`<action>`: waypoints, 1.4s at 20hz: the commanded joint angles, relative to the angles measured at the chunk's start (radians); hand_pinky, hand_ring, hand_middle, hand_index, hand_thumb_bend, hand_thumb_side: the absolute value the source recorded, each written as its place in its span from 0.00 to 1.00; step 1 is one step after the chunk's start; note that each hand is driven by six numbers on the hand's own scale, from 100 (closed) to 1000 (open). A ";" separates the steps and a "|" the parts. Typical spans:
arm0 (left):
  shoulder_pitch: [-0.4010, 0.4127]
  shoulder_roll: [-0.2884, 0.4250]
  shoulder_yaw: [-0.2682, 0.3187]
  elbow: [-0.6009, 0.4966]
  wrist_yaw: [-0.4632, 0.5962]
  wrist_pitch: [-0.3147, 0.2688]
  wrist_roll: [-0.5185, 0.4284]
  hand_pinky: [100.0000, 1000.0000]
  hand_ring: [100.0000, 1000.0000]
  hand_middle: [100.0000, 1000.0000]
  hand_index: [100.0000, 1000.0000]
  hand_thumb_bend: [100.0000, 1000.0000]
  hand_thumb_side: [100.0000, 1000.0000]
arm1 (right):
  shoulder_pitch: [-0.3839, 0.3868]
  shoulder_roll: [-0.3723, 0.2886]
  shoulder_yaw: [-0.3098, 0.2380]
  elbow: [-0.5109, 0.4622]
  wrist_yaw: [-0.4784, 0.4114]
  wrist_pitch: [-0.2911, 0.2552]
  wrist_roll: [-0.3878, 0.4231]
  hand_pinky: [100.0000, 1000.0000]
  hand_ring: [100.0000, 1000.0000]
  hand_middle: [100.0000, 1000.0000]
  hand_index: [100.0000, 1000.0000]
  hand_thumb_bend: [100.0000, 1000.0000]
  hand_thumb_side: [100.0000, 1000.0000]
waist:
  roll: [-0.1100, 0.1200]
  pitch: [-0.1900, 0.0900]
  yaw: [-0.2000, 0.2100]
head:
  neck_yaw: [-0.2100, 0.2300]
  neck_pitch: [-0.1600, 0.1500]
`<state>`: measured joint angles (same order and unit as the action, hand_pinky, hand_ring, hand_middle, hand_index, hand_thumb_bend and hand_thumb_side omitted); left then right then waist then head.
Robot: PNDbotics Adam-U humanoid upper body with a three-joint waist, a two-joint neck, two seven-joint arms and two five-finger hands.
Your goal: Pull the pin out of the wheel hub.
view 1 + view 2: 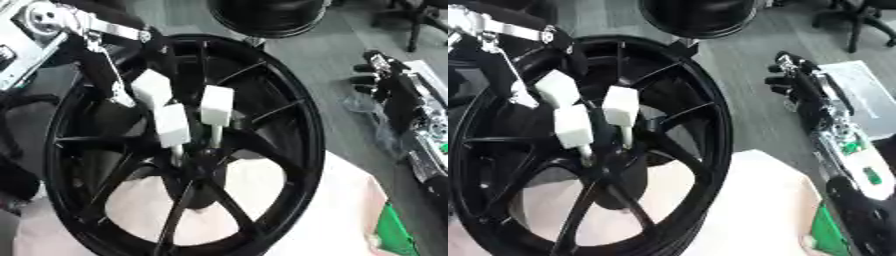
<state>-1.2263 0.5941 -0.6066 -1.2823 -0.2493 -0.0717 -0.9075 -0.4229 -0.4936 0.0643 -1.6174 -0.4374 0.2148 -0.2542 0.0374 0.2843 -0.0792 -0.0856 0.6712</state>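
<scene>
Your left hand (153,82) reaches in from the upper left over the black wheel (297,125); whether its black fingers are curled or straight you cannot tell against the dark spokes. Just below and beside that hand stand three white blocks: one (151,88) right at the hand, one (172,125) lower, and one (217,106) to its right. The lower two sit on thin pale pins (214,137) that run down into the wheel hub (199,167) at the middle of the spokes. The spokes cross close around the pins on every side.

Your right hand (794,82) is well apart from the wheel, out on the right over the grey floor (737,65), its black fingers open and holding nothing. Under that arm lies a white board (872,95). Below the hub the wheel rests on a pale pink sheet (754,210), with something green (826,235) at its right edge. Beyond the wheel, at the top, sits another dark tyre (697,17).
</scene>
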 commanded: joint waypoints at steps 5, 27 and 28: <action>-0.036 -0.001 0.012 -0.001 0.000 -0.001 0.000 0.85 0.82 0.78 0.78 0.37 0.00 | -0.015 -0.013 -0.003 -0.007 -0.003 -0.002 0.003 0.80 0.67 0.65 0.81 0.00 0.54 | -0.001 -0.017 0.000 | 0.008 -0.020; -0.051 -0.001 0.030 -0.016 -0.063 -0.019 0.000 0.73 0.66 0.55 0.31 0.00 0.00 | -0.010 -0.011 -0.005 -0.006 -0.008 0.000 -0.003 0.80 0.67 0.65 0.81 0.00 0.55 | 0.000 -0.020 -0.006 | 0.017 -0.018; -0.053 0.000 0.031 -0.020 -0.064 -0.023 0.000 0.73 0.66 0.54 0.30 0.00 0.00 | -0.010 -0.011 -0.005 -0.006 -0.008 0.000 -0.003 0.80 0.67 0.65 0.81 0.00 0.55 | 0.000 -0.020 -0.006 | 0.018 -0.018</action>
<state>-1.2506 0.5800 -0.5970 -1.2849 -0.3079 -0.0875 -0.9090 -0.4224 -0.4882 0.0680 -1.6128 -0.4419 0.2170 -0.2547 0.0408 0.2845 -0.0838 -0.0711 0.6645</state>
